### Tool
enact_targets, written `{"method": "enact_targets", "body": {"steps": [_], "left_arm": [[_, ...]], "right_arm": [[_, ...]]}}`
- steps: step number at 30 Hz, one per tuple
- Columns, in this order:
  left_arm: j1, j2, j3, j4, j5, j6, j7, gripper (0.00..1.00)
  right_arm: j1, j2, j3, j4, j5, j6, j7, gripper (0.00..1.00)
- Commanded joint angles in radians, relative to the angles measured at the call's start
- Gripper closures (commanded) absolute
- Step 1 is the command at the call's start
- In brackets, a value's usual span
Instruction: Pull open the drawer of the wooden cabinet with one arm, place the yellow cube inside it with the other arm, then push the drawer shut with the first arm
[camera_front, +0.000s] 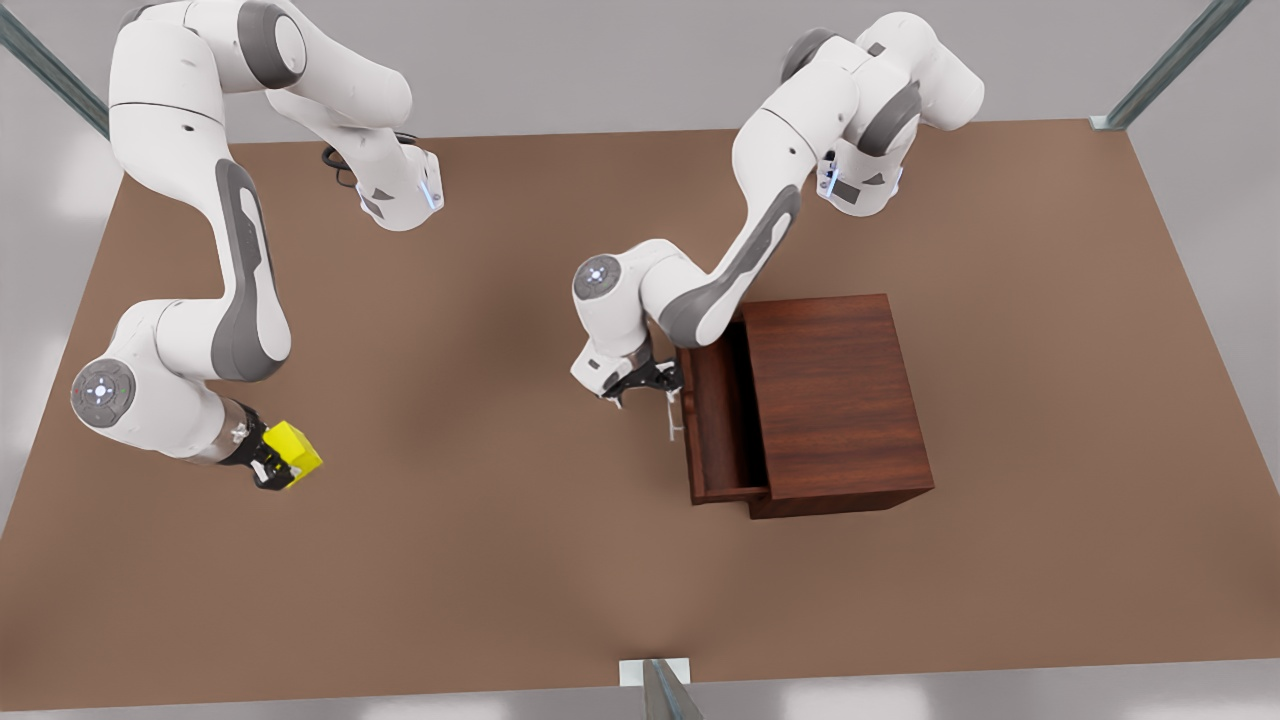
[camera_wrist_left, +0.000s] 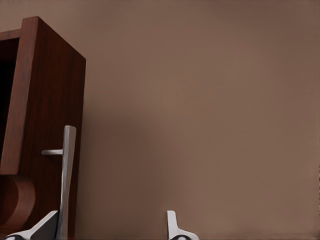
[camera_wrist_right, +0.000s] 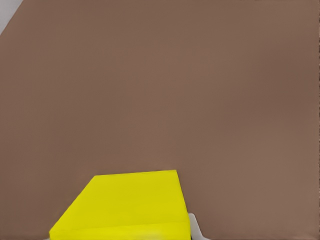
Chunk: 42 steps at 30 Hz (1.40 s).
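Nearest to me, the yellow cube (camera_front: 294, 449) sits clenched in the right gripper (camera_front: 275, 468), raised at the front view's left, well apart from the wooden cabinet (camera_front: 838, 400). Its drawer (camera_front: 718, 425) already stands pulled out. Beside the handle (camera_front: 672, 414), the left gripper (camera_front: 640, 388) hangs spread, fingers (camera_wrist_left: 173, 226) released. Placing and shutting remain.
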Motion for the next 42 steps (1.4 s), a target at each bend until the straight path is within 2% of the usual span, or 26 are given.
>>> {"method": "enact_targets", "body": {"steps": [1, 5, 6, 8, 10, 11, 12, 14, 15, 16, 17, 20, 23, 25, 29, 34, 42], "left_arm": [[-0.002, -0.001, 0.000, 0.001, 0.001, 0.011, -0.016, 0.00], [-0.007, -0.011, -0.002, 0.001, 0.002, -0.017, -0.004, 0.00], [-0.017, -0.022, -0.005, 0.004, 0.002, -0.093, 0.035, 0.00], [-0.019, -0.030, -0.049, 0.118, -0.001, -0.273, 0.055, 0.00], [0.015, -0.092, -0.068, 0.144, -0.004, -0.405, 0.149, 0.00], [0.099, -0.149, -0.069, 0.142, -0.076, -0.477, 0.284, 0.00], [0.240, -0.243, -0.069, 0.132, -0.159, -0.569, 0.488, 0.00], [0.559, -0.339, -0.069, 0.083, -0.310, -0.658, 0.847, 0.00], [0.705, -0.419, -0.069, -0.038, -0.390, -0.611, 0.912, 0.00], [0.750, -0.577, -0.062, -0.278, -0.414, -0.422, 0.970, 0.00], [0.751, -0.593, -0.042, -0.301, -0.409, -0.393, 0.970, 0.00], [0.734, -0.567, -0.043, -0.214, -0.414, -0.402, 0.966, 0.00], [0.733, -0.542, -0.042, -0.217, -0.403, -0.454, 0.964, 0.00], [0.730, -0.537, -0.043, -0.226, -0.418, -0.472, 0.955, 0.00], [0.731, -0.536, -0.042, -0.227, -0.441, -0.471, 0.955, 0.00], [0.731, -0.536, -0.042, -0.227, -0.440, -0.468, 0.955, 0.00], [0.728, -0.536, -0.043, -0.227, -0.437, -0.466, 0.953, 0.00]], "right_arm": [[-0.001, -0.001, -0.001, 0.001, -0.010, -0.035, 0.034, 0.34], [-0.001, -0.001, -0.004, 0.001, -0.020, -0.036, 0.036, 0.34], [-0.003, -0.001, -0.004, 0.004, -0.019, -0.038, 0.037, 0.34], [-0.001, -0.001, -0.004, 0.007, -0.022, -0.041, 0.049, 0.34], [-0.001, -0.001, -0.004, 0.010, -0.022, -0.042, 0.049, 0.34], [-0.001, -0.001, -0.002, 0.010, -0.022, -0.042, 0.049, 0.34], [0.000, -0.001, -0.001, 0.012, -0.023, -0.042, 0.074, 0.34], [0.016, 0.002, 0.053, 0.051, -0.023, -0.068, 0.196, 0.34], [0.077, 0.004, 0.054, 0.097, -0.020, -0.105, 0.298, 0.34], [0.114, 0.007, 0.054, 0.114, -0.014, -0.116, 0.365, 0.34], [0.146, 0.007, 0.054, 0.121, -0.013, -0.121, 0.424, 0.34], [0.250, 0.013, 0.058, 0.137, 0.007, -0.122, 0.623, 0.34], [0.322, 0.031, 0.087, 0.216, 0.164, -0.128, 0.826, 0.34], [0.385, 0.040, 0.087, 0.228, 0.191, -0.118, 0.962, 0.33], [0.553, 0.200, 0.084, 0.458, 0.191, -0.113, 1.264, 0.34], [0.666, 0.336, 0.074, 0.611, 0.200, -0.095, 1.436, 0.33], [0.769, 0.404, 0.065, 0.631, 0.204, 0.111, 1.620, 0.33]]}}
